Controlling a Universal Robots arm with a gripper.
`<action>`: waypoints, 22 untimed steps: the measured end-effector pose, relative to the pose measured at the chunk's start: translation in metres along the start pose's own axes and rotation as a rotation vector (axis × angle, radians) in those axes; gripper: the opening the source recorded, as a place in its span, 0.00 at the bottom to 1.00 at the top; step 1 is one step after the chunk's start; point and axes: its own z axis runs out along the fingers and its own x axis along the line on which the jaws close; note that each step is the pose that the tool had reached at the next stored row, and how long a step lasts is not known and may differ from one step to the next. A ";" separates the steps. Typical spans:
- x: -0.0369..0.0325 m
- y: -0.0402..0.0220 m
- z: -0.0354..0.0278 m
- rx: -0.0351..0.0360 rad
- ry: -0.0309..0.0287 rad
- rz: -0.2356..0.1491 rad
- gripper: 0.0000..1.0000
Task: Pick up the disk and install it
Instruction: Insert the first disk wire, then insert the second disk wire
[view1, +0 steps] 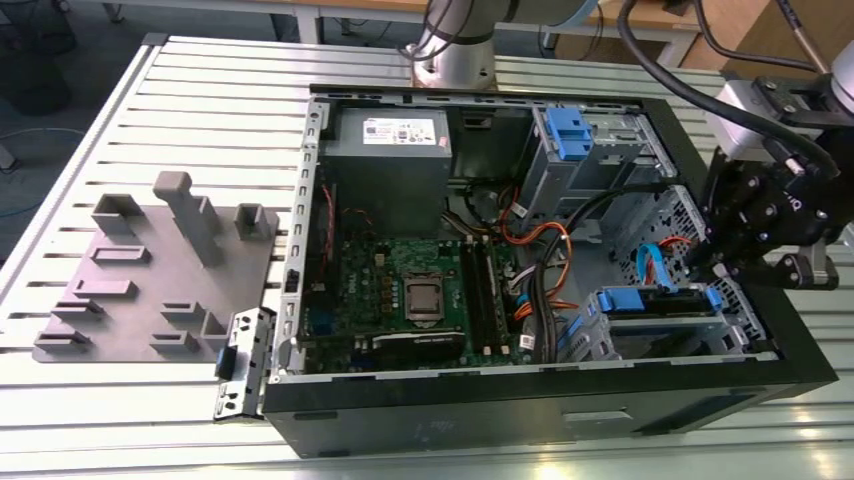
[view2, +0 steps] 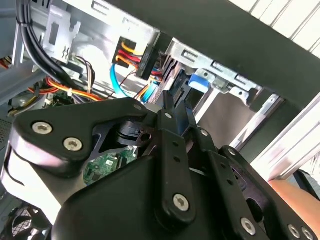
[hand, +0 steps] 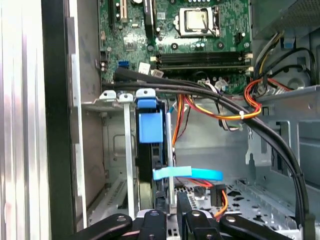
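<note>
The gripper (view1: 714, 268) stood at the disk (hand: 149, 150), already slotted in its bay; fingers closed together beside it, install step underway.

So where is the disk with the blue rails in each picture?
Exterior view: the disk sits in the drive bay, in the case's near corner on the exterior view's right.
First wrist view: the disk shows edge-on, blue tab toward the camera, in the metal bay beside the case wall.
Second wrist view: its blue end peeks from the bay just past the gripper.
Shared landmark: the light-blue cable beside it.
</note>
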 end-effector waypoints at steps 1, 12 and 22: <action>-0.0001 -0.0004 0.0000 0.0000 0.0000 0.000 0.24; -0.0007 -0.0017 -0.0041 0.0000 0.0000 0.000 0.24; -0.0007 -0.0022 -0.0046 0.0000 -0.0001 0.000 0.24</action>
